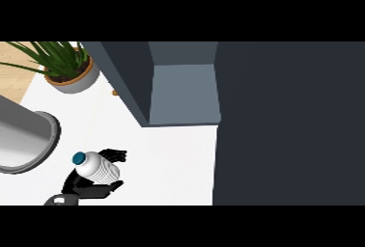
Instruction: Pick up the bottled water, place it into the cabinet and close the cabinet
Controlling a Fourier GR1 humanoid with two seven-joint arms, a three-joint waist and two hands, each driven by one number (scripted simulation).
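The bottled water (96, 168), white and ribbed with a blue cap, is at the lower left over the white counter (171, 159), tilted with its cap toward the upper left. My left hand (91, 187) is still open around it: fingers (114, 155) reach out past its far side and the thumb lies under its base. The dark grey cabinet (128, 82) stands up and to the right of the bottle. It is open, showing a lighter grey inside (183, 91). Its dark door (288, 123) fills the right side of the view. My right hand does not show.
A potted plant (69, 72) with long green leaves stands at the back left. A large grey metal pot (25, 140) sits at the left edge, close to the bottle. Light wood surface (14, 79) shows beyond the counter's left corner.
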